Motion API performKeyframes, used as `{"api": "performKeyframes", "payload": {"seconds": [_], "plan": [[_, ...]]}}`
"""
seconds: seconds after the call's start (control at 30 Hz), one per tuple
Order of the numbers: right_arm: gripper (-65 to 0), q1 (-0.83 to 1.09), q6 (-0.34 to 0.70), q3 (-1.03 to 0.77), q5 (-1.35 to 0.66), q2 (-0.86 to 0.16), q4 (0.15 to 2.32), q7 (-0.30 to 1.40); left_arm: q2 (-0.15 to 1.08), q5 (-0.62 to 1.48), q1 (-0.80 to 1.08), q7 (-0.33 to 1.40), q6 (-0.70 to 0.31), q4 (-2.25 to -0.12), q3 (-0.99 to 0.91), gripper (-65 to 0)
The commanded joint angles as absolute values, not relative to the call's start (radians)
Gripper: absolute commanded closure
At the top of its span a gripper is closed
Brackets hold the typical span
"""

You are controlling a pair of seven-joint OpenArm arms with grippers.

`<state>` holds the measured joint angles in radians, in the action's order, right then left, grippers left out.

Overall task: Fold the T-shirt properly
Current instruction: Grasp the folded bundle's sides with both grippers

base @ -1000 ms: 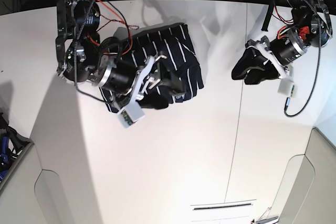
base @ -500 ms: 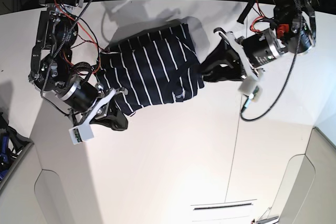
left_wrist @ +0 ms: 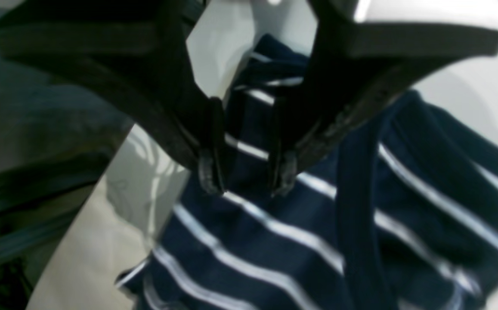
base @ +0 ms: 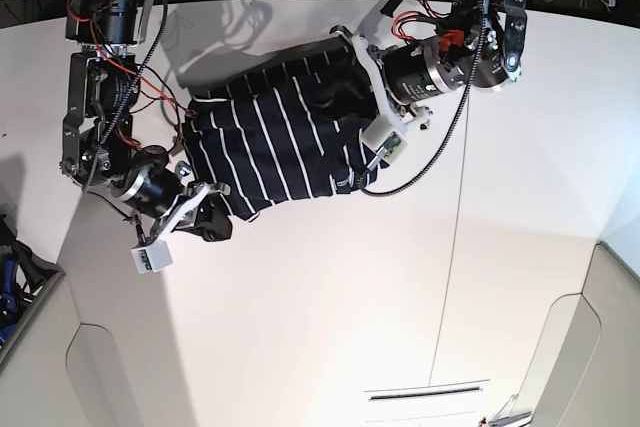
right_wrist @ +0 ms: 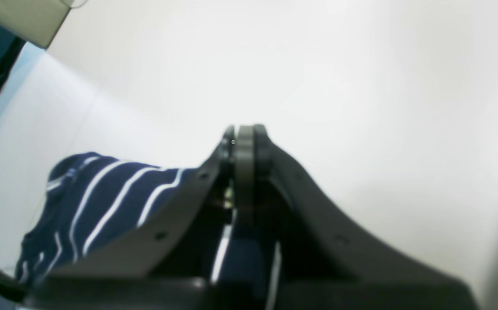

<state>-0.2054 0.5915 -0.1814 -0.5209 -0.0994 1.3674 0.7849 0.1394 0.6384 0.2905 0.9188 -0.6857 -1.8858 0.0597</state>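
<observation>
While lying bunched on white table (base: 330, 307), striped T-shirt (base: 275, 147) under left gripper (left_wrist: 242, 183), jaws slightly parted over fabric; right gripper (right_wrist: 242, 137) closed, pinching shirt edge.

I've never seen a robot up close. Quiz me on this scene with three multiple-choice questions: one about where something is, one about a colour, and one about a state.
1. Where does the T-shirt lie?
A. In a basket
B. On the white table
C. On a hanger

2. What colour are the stripes on it?
A. Red
B. Yellow
C. White

3. How do the fingers of the left tool stand?
A. Apart, with a gap between them
B. Clamped around a cup
C. Out of every view

Answers:
1 B: the base view shows the shirt spread on the white surface.
2 C: thin white lines cross the dark navy cloth in all three views.
3 A: in the left wrist view, striped cloth shows through the gap between the two fingertips.
</observation>
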Motion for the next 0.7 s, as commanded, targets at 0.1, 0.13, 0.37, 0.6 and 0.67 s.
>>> {"api": "performKeyframes", "payload": {"seconds": [0.1, 0.13, 0.37, 0.6, 0.67], "plan": [[0.0, -0.23, 0.599, -0.18, -0.542, -0.102, 1.359, 0.759, 0.142, 0.643, 0.282, 0.9, -0.684, -1.829, 0.059, -17.6], [0.0, -0.229, 0.599, -0.178, -0.542, -0.102, 1.354, 0.759, 0.142, 0.635, 0.282, 0.901, -0.685, -1.82, 0.059, -17.6], [0.0, -0.224, 0.599, -0.152, -0.551, -0.102, 1.353, 0.817, 0.142, 0.577, 0.275, 0.886, -0.684, -1.809, 0.059, -17.6], [0.0, -0.22, 0.599, -0.151, -0.619, -0.102, 1.354, 0.877, 0.156, 0.49, 0.224, 0.886, -0.635, -1.793, 0.059, -17.6], [0.0, -0.209, 0.599, -0.151, -0.632, -0.102, 1.354, 0.88, 0.167, 0.48, 0.207, 0.885, -0.631, -1.78, 0.059, -17.6]]}}
